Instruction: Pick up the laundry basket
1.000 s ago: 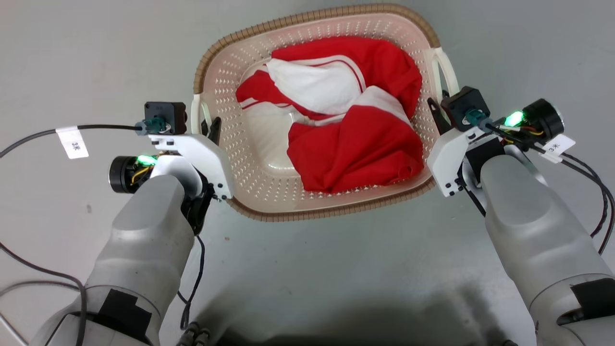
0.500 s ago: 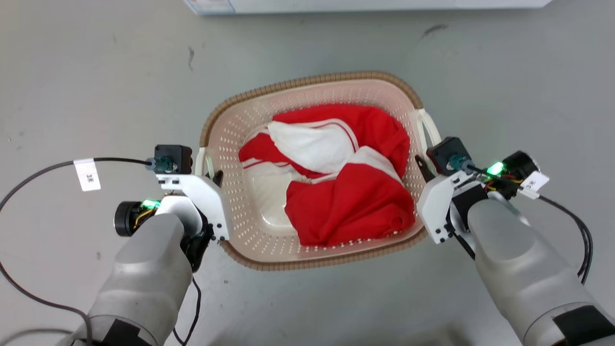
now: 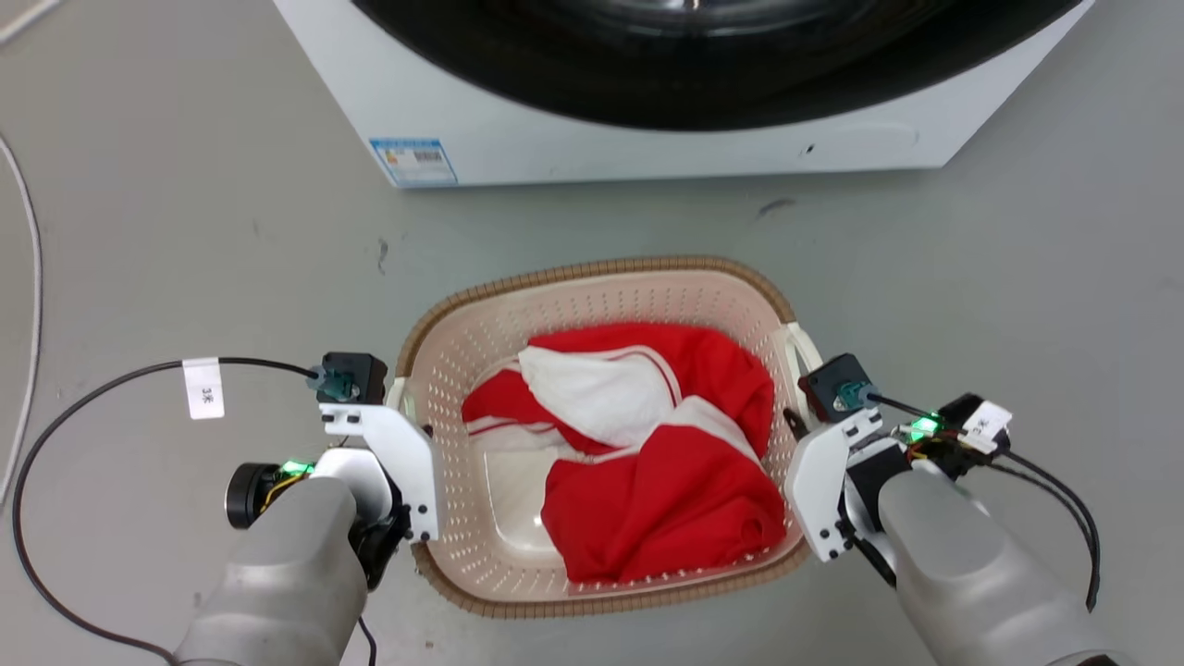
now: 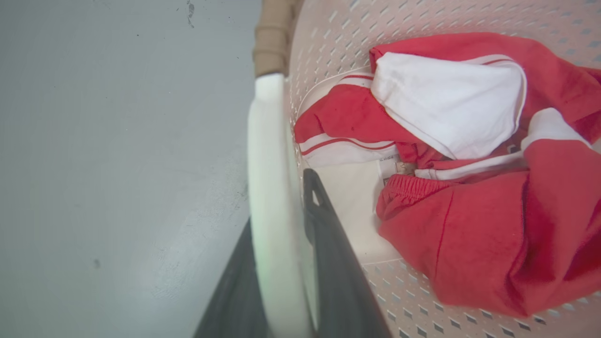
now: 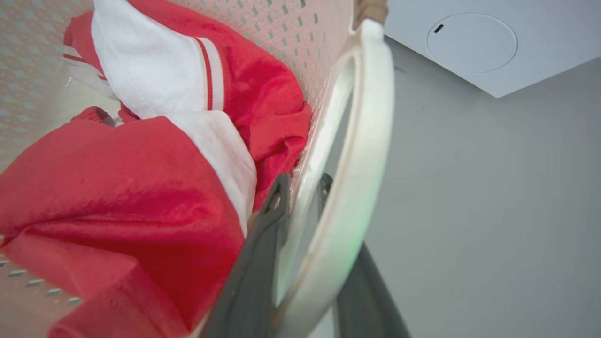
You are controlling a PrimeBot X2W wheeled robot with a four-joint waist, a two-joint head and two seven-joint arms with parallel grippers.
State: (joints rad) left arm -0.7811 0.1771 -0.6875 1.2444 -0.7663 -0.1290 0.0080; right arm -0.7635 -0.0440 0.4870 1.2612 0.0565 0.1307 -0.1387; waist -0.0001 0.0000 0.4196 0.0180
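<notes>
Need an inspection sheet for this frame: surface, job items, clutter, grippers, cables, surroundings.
Surface: grey floor, scuffed, a few dark marks.
Job's things: laundry basket in front of the robot, red and white clothes piled inside.
Clutter: nothing seen.
Grippers: left gripper, jaws shut astride the basket's left handle; right gripper, jaws shut astride the right handle.
Cables: black tagged cable loops from the left wrist; black cables trail off the right wrist; pale cord at the floor's far left.
Surroundings: white washer beyond the basket, dark door, sticker on its front.
</notes>
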